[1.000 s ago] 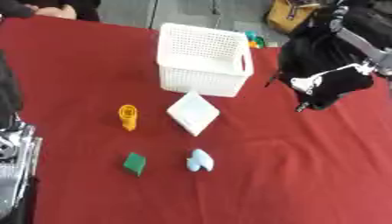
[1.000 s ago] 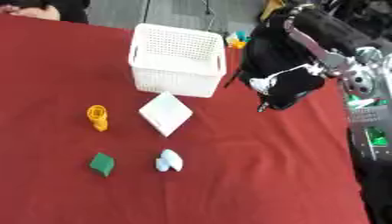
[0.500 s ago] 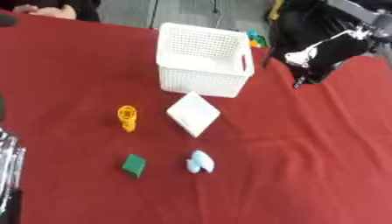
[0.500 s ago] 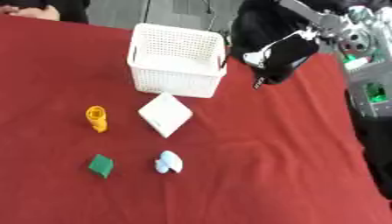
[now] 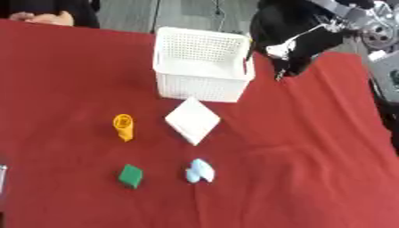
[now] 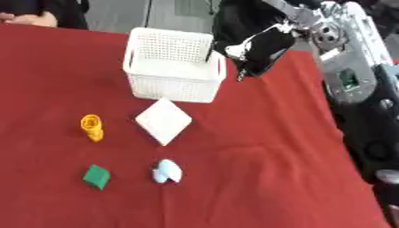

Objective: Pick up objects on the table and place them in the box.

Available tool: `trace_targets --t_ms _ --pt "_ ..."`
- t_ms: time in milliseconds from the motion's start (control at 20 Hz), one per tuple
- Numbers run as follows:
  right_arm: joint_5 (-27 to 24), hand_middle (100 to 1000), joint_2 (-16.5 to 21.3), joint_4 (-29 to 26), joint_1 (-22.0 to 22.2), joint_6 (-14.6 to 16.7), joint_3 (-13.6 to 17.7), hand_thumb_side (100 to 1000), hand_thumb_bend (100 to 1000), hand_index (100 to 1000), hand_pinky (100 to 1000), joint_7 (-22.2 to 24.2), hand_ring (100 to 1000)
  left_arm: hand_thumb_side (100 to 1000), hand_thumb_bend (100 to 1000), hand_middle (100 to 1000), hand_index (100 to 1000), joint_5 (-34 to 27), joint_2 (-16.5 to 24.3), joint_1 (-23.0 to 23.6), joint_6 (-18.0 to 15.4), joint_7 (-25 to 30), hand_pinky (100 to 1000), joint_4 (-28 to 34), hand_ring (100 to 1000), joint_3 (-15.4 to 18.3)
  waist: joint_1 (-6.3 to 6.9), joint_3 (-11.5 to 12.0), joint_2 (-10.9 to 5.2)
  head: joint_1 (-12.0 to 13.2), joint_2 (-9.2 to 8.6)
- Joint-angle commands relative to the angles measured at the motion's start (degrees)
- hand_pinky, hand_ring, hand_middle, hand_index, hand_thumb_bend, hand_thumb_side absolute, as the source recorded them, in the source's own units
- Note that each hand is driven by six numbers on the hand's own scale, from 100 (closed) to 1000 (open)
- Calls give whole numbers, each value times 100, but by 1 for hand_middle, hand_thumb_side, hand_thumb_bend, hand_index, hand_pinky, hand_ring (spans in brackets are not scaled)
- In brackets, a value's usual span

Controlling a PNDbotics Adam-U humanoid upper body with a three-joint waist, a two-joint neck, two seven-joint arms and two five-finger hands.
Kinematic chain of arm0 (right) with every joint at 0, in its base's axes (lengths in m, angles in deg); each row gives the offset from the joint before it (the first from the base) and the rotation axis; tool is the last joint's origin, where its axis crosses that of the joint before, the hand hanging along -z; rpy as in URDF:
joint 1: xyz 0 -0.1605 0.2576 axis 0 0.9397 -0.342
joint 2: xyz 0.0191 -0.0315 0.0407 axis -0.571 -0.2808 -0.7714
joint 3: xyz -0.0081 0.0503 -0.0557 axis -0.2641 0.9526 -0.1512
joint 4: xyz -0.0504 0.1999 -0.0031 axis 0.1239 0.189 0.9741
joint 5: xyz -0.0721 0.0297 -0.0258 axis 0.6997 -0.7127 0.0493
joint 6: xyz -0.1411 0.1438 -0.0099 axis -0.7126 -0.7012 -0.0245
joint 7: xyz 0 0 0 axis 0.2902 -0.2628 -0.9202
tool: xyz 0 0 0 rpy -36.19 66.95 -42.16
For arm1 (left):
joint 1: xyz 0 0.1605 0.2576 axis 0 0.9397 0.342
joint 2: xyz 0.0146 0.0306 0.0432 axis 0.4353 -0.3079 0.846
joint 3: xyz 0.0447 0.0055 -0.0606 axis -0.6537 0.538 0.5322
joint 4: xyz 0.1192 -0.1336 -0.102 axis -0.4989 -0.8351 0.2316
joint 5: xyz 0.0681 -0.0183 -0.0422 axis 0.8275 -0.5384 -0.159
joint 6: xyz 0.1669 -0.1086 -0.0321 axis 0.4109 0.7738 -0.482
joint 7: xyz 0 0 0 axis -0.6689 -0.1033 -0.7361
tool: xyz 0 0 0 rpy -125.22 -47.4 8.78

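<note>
A white mesh basket stands at the back middle of the red table. In front of it lies a flat white square, turned like a diamond. An orange piece lies to its left. Nearer the front sit a green block and a pale blue lump. My right hand, black with a white patch, hangs beside the basket's right rim, above the cloth. Nothing shows in it. My left hand is out of view.
The red cloth covers the whole table, with bare room on the right and front. Silver and black robot parts stand along the right edge. A person's hand rests at the far left edge.
My right hand has moved left and towards the far side, up to the basket's right rim. The view has shifted, and the left arm at the lower left has dropped out of it.
</note>
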Motion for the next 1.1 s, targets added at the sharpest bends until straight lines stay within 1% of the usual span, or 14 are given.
trace_targets --t_ms 50,200,500,550,600,650,800,950,1100 --pt "33 418 233 170 -208 121 11 100 135 483 100 -82 602 907 127 498 706 -62 14 -111 -22 65 576 112 525 -38 24 62 -85 -85 -98" --pt "16 412 243 345 -357 231 -8 100 140 481 100 -117 600 907 126 498 706 -96 3 -170 -44 121 575 112 525 -71 8 179 -20 -138 -151" --pt "160 405 166 556 -541 319 -47 100 142 479 100 -280 594 906 124 498 707 -149 -29 -239 -65 194 576 112 525 -110 21 291 49 -336 -226" --pt "236 408 154 587 -561 317 -48 100 146 475 100 -324 590 903 122 498 706 -161 -43 -251 -70 205 577 112 525 -119 36 320 54 -489 -301" --pt "378 408 129 628 -585 303 -51 100 146 475 100 -384 590 903 122 498 706 -178 -64 -268 -78 217 577 112 525 -131 57 359 58 -696 -406" --pt "514 410 104 667 -601 297 -58 100 146 475 100 -447 589 903 122 499 706 -192 -78 -278 -84 228 577 112 525 -138 69 383 62 -824 -471" --pt "882 411 46 757 -638 274 -64 100 150 472 100 -643 585 901 121 499 706 -224 -107 -300 -95 251 577 112 525 -144 101 435 75 -1092 -599" --pt "1293 402 -42 815 -694 213 -66 100 154 467 100 -925 578 901 121 499 706 -257 -155 -337 -110 274 577 112 525 -157 139 502 104 -1241 -688" --pt "1500 399 -98 862 -712 233 -96 100 152 464 100 -1123 576 902 121 499 706 -288 -181 -367 -117 298 578 112 525 -169 148 551 134 -1260 -722"
